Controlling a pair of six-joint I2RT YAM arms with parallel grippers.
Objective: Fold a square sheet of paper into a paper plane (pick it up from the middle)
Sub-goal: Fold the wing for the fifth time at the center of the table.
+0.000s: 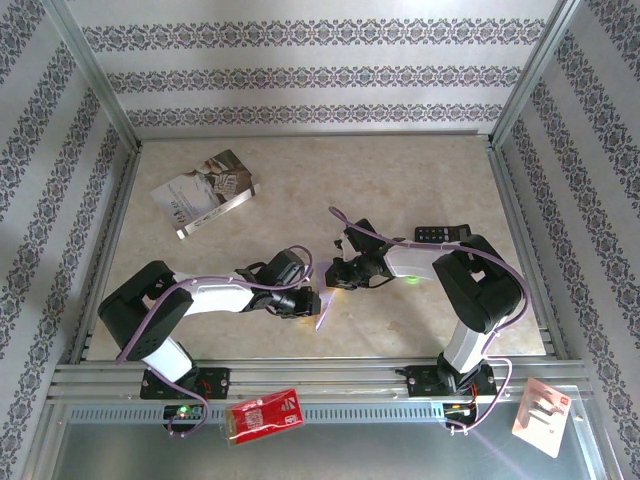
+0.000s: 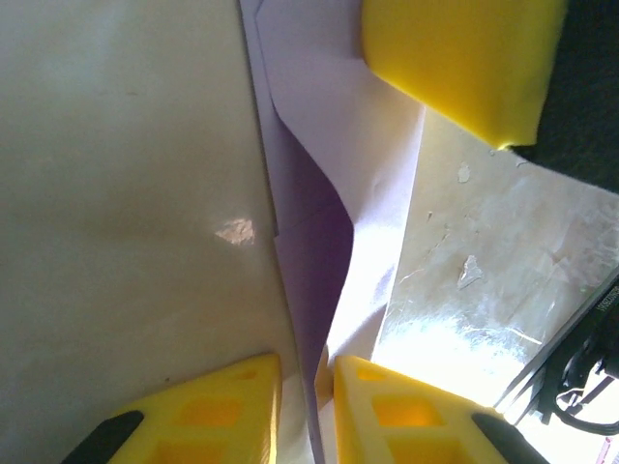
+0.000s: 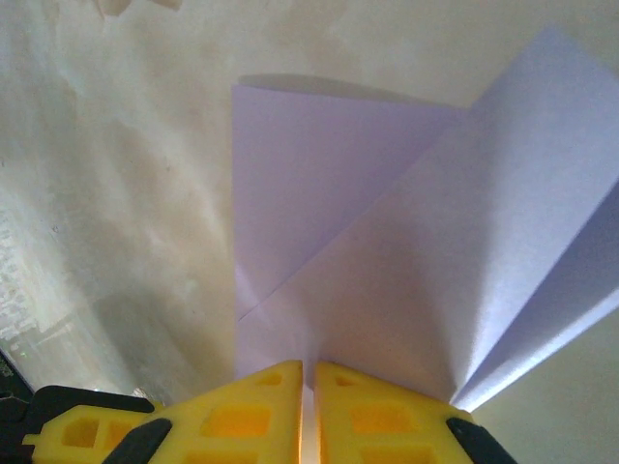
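My left gripper (image 2: 307, 377) and right gripper (image 3: 308, 377) are each slightly open at the square sheet of paper (image 3: 387, 261) (creased).

Surface: pale beige marbled top (image 1: 400, 170), edged by metal rails.
Far left: grey-white printed booklet (image 1: 205, 192), lying flat at an angle.
Right of centre: black remote control (image 1: 442, 233), lying flat, well apart from the booklet.

Black-white arms (image 1: 215, 297), purple cables (image 1: 333, 213), yellow pincer fingers (image 3: 242, 406).
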